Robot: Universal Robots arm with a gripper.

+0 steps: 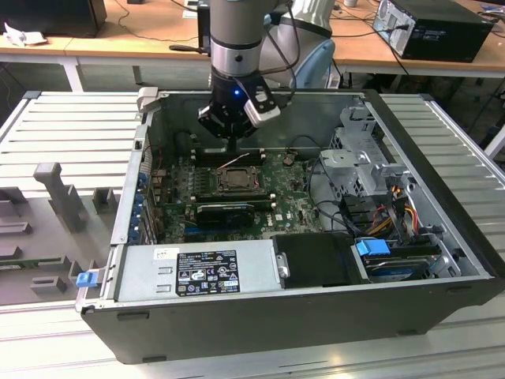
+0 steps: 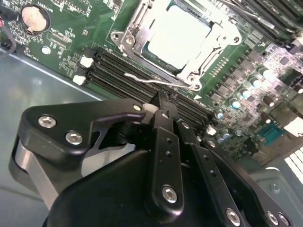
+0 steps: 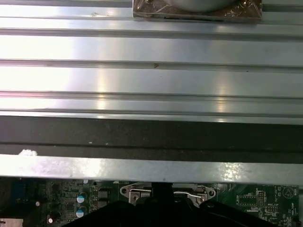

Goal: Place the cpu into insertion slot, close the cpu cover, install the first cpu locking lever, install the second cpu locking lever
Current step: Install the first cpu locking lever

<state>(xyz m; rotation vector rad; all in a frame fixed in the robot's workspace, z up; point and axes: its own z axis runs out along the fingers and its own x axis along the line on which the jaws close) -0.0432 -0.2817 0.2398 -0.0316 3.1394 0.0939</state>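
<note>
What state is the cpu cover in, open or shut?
Shut: the cpu cover lies flat, framing the cpu, in the second wrist view.

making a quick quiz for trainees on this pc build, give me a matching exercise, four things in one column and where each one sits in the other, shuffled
Things:
1. pale silver square cpu
2. round silver coin battery
3. long black memory slots
4. black gripper

Places:
A. hanging over the green circuit board inside the open dark grey case
B. within the square metal-framed insertion slot
C. in a round holder near the board's edge
D. running alongside the socket, between it and the gripper

Pairs: 1-B; 2-C; 3-D; 4-A
</note>
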